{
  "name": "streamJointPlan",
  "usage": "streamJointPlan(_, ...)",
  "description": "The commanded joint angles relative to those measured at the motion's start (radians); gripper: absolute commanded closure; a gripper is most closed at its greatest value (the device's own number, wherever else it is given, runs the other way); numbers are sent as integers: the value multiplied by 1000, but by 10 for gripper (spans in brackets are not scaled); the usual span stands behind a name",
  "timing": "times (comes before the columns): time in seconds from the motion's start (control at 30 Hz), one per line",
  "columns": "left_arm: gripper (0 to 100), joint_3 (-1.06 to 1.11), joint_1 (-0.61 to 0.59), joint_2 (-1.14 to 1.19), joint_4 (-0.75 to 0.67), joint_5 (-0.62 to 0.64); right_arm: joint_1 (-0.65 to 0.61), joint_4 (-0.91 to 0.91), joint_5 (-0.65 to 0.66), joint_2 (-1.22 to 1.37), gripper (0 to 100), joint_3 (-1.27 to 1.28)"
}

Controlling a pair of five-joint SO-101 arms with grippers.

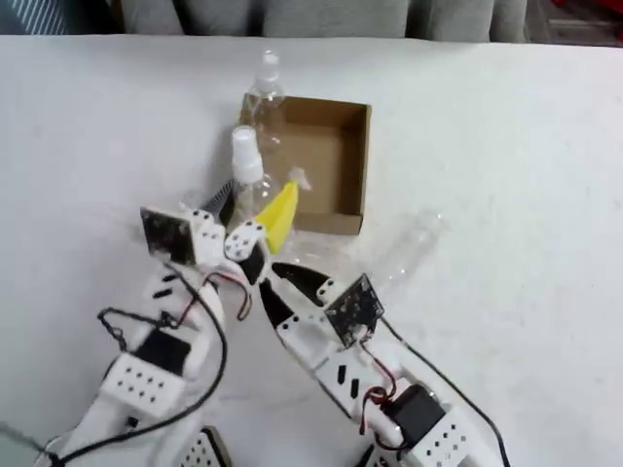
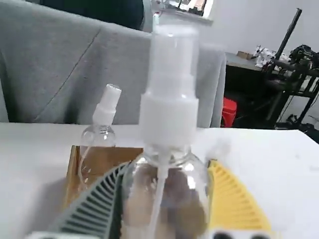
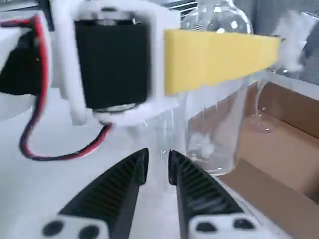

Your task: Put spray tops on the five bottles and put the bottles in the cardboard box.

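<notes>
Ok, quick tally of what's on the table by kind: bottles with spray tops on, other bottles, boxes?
Upright bottles with spray tops: 2, the held bottle and the rear bottle
Lying bottle: 1
Cardboard box: 1
Total: 4

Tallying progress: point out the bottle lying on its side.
The clear bottle on the table right of the cardboard box. The other two stand upright: one bottle inside the box, one bottle in the left pincer.

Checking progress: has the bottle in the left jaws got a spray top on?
Yes, a white spray top caps the bottle between the left jaws.
</notes>
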Motion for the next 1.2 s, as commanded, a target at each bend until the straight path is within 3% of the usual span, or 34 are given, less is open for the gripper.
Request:
streamJointPlan(0.0,980,-6,30,-203,190,8,10,-18,2,4,954,9)
streamJointPlan(0.2,980,-2,56,-354,364,6,38,-16,2,1,954,9)
streamJointPlan(0.37,980,-2,59,-394,414,6,82,-21,2,-2,954,9)
streamJointPlan(0.87,980,14,51,-394,402,3,87,16,9,-4,954,9)
streamJointPlan(1.17,980,69,-24,-387,192,-44,87,114,11,-4,954,9)
